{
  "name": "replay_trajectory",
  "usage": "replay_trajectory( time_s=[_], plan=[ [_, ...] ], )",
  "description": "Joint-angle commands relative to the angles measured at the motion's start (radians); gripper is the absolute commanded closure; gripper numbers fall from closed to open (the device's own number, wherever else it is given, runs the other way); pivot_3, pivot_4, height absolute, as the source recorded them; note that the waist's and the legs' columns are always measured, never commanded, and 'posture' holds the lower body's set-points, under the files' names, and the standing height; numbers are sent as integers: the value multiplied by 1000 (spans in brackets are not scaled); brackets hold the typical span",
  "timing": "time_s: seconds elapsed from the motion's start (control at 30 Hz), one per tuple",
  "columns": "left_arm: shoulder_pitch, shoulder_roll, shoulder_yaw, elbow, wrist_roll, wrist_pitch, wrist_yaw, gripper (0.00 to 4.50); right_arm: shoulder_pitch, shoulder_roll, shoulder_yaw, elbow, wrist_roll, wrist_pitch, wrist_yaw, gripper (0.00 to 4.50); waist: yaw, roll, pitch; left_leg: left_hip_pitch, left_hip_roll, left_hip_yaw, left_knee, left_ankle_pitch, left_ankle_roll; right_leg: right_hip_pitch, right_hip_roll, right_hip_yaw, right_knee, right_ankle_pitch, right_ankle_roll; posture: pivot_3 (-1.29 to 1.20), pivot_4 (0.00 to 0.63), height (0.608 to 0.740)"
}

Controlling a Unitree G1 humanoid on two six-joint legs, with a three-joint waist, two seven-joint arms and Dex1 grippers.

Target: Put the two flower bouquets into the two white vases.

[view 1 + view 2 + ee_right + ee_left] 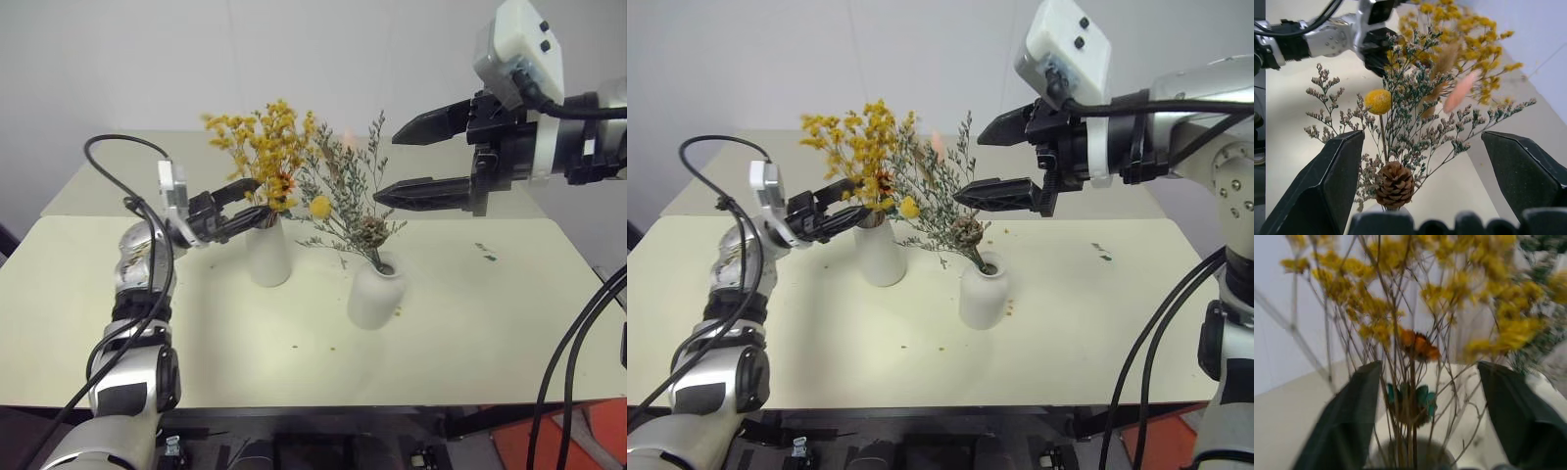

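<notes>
Yellow bunch (260, 137) standing in tall vase (267, 253) — light, brittle, take low on stems. Left claw (243, 206) apart around stems, right claw (416, 162) wide apart, empty.

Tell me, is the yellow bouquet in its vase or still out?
In. The yellow bouquet's stems run down into the tall white vase's mouth, and the bunch stands upright.

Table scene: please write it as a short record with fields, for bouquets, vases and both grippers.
yellow-orange dried bouquet: stems in the tall tapered white ceramic vase
grey-green feathery bouquet with pine cone: in the squat rounded white ceramic vase
left gripper: open, fingers either side of the yellow bouquet's stems, above the tall vase
right gripper: open, above the squat vase
pale table: small scattered crumbs
</notes>
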Motion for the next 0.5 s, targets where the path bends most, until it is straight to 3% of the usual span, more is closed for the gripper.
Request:
replay_trajectory(
  time_s=[0.03, 0.27, 0.5],
  plan=[
    [91, 80, 54, -223, -86, 97, 9, 27, 2, -15, -44, -16, -1, -24, -14, 0, -4, 0, 0, 0, 0, 0, 0, 0, 0, 0, 0, 0, 0, 0, 0, 0, 150, 740],
    [322, 203, 152, -515, -143, 208, 137, 27, 26, -31, -61, -20, 3, -33, -9, 0, -4, 0, 0, 1, 1, 0, 0, 0, 0, 0, 0, 0, 0, 0, 0, 0, 150, 740],
    [343, 225, 165, -625, -132, 202, 280, 27, 127, -91, -140, -35, 20, -51, 8, 0, 19, 0, 0, 1, 0, 0, 0, 0, 0, 2, 0, -1, -2, 0, 0, 0, 150, 740]
  ],
)
